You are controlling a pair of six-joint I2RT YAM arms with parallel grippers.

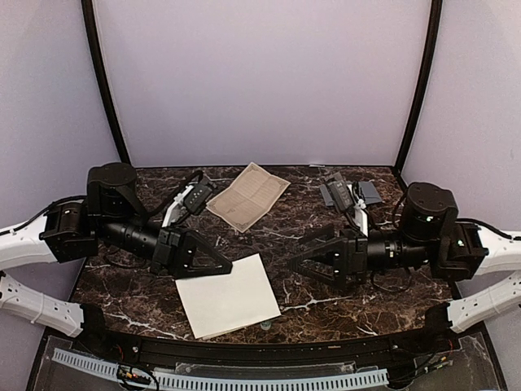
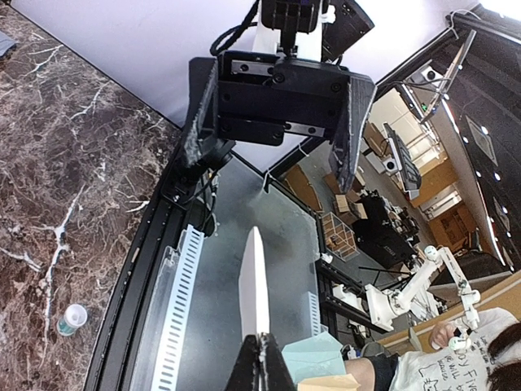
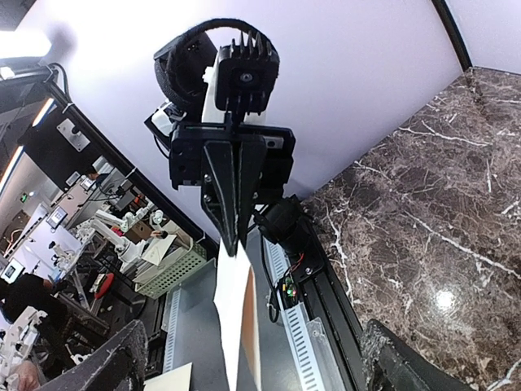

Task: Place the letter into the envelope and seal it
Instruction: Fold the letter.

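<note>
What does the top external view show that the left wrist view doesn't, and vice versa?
Only top external: the tan printed sheet and, far right, the grey envelope. Only left wrist: the lab room behind the arms, with a person. Both: the left gripper shut on the white sheet, and the right gripper open, facing it.
</note>
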